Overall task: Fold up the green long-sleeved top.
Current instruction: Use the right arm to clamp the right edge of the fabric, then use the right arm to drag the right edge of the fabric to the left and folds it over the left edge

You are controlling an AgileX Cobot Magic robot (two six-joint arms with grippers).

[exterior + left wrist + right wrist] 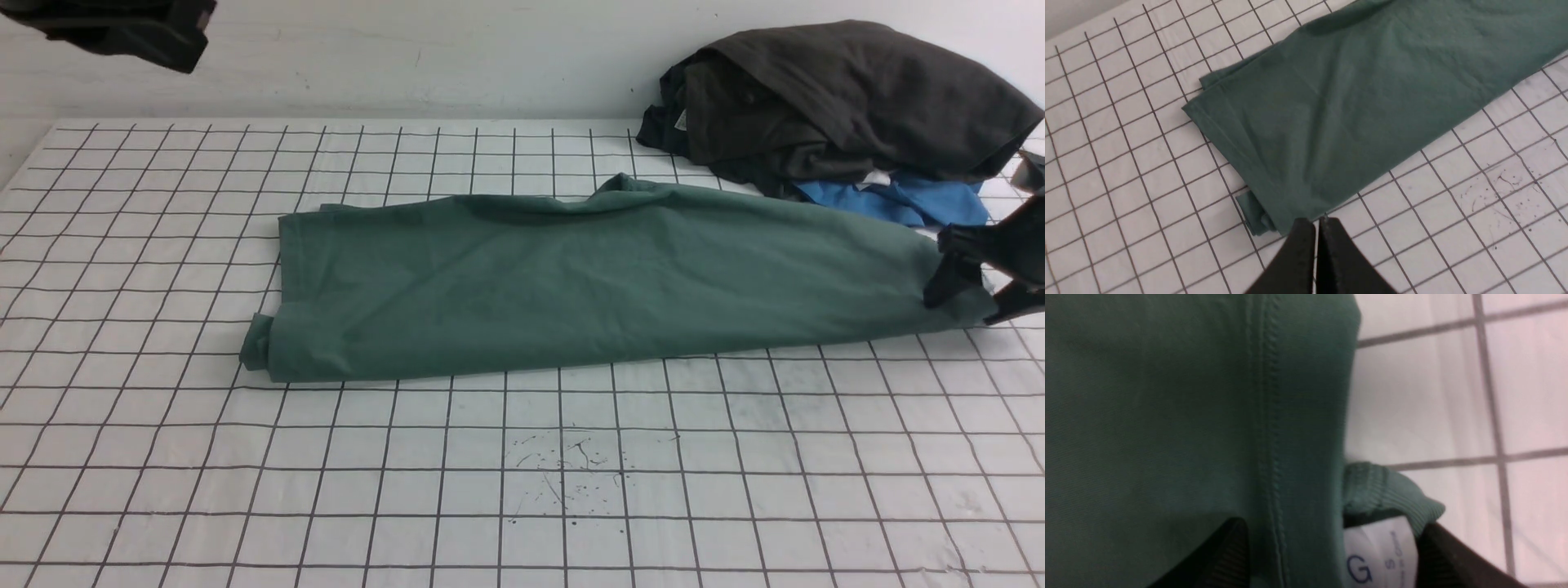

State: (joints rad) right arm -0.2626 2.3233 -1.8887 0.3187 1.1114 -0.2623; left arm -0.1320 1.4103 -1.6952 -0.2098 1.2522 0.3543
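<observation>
The green long-sleeved top point(571, 286) lay folded into a long band across the middle of the gridded desk point(490, 490). My right hand point(959, 312) straddled the top's collar end, fingers spread wide apart either side of its white neck label point(1380, 555). My left hand point(1316, 228) hovered by the top's opposite end, fingers pressed together, empty. Behind the collar end lay heaped dark garments point(841, 98) over a blue garment point(898, 200).

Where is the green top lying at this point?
Front view: the green long-sleeved top lies in a long folded band across the gridded table, its right end at the open right gripper, just in front of the dark garment pile.
</observation>
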